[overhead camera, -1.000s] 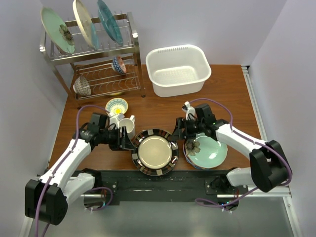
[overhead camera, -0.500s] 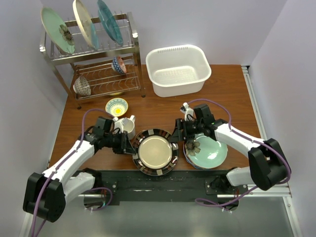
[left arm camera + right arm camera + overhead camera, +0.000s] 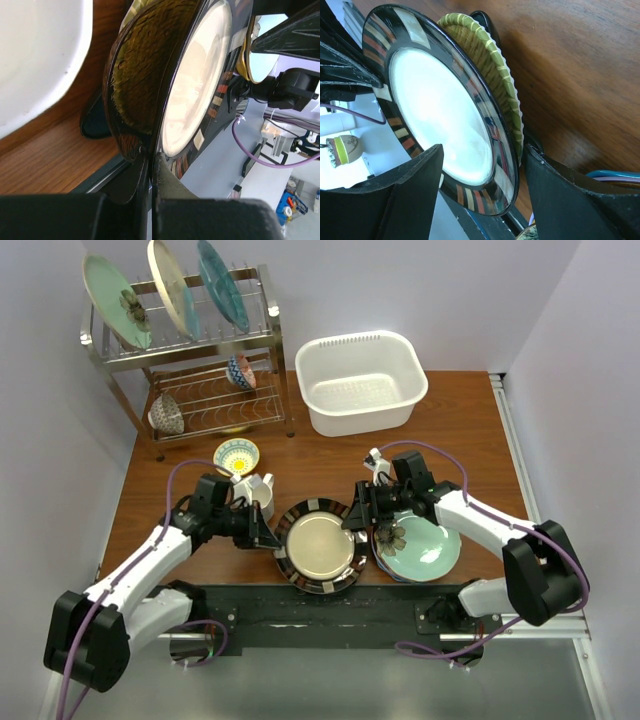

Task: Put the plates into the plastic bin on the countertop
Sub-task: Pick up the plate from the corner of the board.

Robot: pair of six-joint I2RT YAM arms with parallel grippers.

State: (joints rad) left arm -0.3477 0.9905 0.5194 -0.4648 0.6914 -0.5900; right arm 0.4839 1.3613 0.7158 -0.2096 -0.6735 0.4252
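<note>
The black-striped plate with a gold centre (image 3: pixel 320 545) lies near the counter's front edge, tilted, on top of a green ribbed plate (image 3: pixel 496 75). My left gripper (image 3: pixel 268 537) is shut on the striped plate's left rim; in the left wrist view the fingers (image 3: pixel 165 180) pinch the thin edge of that plate (image 3: pixel 195 85). My right gripper (image 3: pixel 357 518) stands open at the plate's right rim. Its two fingers (image 3: pixel 412 200) straddle the striped plate (image 3: pixel 440 115) without touching it. A mint plate with a flower (image 3: pixel 425 548) tops a stack to the right. The white plastic bin (image 3: pixel 360 380) stands empty at the back.
A steel wire rack (image 3: pixel 190 350) at the back left holds three upright plates and small bowls. A white mug (image 3: pixel 258 490) and a small patterned bowl (image 3: pixel 237 455) sit just behind my left gripper. The black front edge (image 3: pixel 320 605) runs close below the plates.
My left gripper has shut on the striped plate's left rim. The plate has shifted right and tilted. My right gripper has edged in around the right rim.
</note>
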